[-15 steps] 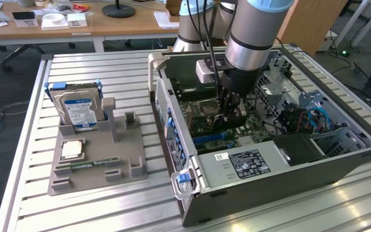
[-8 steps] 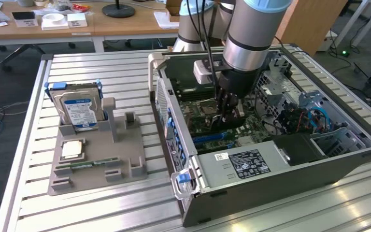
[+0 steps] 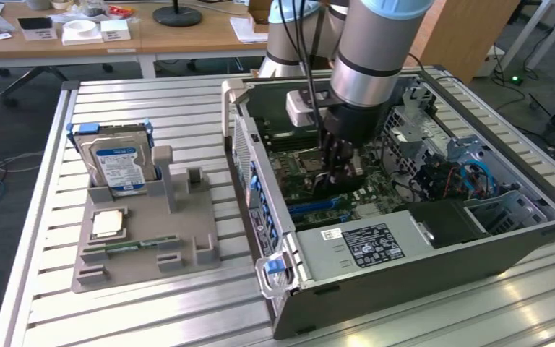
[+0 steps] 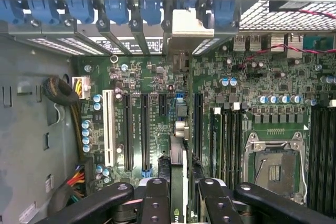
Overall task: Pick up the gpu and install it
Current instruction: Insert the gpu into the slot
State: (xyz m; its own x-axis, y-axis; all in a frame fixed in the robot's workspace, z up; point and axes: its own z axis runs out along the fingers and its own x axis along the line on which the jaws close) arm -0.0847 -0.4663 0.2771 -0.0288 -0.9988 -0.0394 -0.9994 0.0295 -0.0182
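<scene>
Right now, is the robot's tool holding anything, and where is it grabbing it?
Yes. The tool pinches the gpu by its two flat sides, edge-on above the motherboard.

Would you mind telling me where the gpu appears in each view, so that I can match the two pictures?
Exterior view: the gpu is inside the open computer case, gripped in the jaws of the gripper, over the motherboard.
Wrist view: the gpu is edge-on between the jaws, a slim strip over the motherboard's slots.
Shared landmark: the blue slot latches on the case's rear wall.
</scene>
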